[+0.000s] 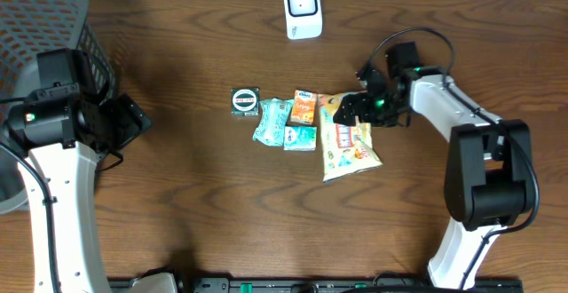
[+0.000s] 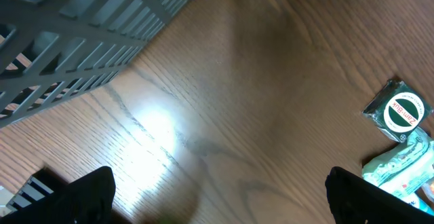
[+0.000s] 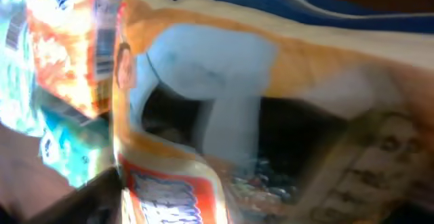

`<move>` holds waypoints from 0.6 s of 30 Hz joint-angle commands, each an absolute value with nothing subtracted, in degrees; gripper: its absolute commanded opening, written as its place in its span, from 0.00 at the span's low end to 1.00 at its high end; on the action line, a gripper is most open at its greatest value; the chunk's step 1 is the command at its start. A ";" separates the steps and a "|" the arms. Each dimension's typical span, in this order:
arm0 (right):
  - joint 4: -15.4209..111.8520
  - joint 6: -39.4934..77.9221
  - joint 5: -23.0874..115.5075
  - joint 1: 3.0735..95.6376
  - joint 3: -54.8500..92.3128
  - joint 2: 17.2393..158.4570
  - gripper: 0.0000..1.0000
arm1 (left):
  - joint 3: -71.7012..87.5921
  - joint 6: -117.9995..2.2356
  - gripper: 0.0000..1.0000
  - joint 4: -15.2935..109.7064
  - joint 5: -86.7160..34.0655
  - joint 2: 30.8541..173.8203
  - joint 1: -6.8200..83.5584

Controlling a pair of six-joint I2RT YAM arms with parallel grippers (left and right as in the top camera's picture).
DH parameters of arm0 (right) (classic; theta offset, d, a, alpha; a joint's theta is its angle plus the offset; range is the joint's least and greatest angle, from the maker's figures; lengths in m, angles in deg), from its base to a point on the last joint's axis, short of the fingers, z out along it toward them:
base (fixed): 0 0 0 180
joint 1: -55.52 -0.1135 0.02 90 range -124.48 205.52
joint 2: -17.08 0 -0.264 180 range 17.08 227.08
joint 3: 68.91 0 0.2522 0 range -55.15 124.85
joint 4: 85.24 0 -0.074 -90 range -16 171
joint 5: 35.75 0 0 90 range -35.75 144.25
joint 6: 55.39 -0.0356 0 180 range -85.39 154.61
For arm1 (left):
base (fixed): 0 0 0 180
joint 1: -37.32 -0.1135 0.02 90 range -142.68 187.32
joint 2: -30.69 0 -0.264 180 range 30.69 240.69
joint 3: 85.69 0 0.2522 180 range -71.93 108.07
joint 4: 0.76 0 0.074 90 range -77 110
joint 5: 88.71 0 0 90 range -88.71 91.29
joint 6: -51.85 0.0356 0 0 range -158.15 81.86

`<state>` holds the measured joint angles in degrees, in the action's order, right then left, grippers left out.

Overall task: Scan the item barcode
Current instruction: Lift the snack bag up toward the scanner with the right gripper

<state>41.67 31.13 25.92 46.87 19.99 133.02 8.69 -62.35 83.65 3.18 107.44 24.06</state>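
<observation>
**Overhead: right hand (image 1: 348, 109) at the snack bag's top edge**

The hand sits over the upper end of the snack bag (image 1: 351, 151), likely because that end is free. The bag lies flat on the surface (image 1: 195, 195). The wrist view is too blurred to tell whether the fingers are pinching it. The left hand (image 2: 218, 183) hangs spread and empty near the basket (image 1: 44, 9). An orange carton (image 1: 304, 108) lies just beside the bag, crowding it. The white scanner (image 1: 303, 9), probably, stands well apart.

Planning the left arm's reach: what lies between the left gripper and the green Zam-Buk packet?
Nothing: bare wooden table between left gripper and Zam-Buk packet, shown in overhead and left wrist views.
</observation>
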 commanded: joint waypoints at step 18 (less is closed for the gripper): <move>30.48 23.74 11.58 48.89 27.83 131.77 0.01 | 8.54 -62.68 0.98 83.94 4.12 107.20 23.89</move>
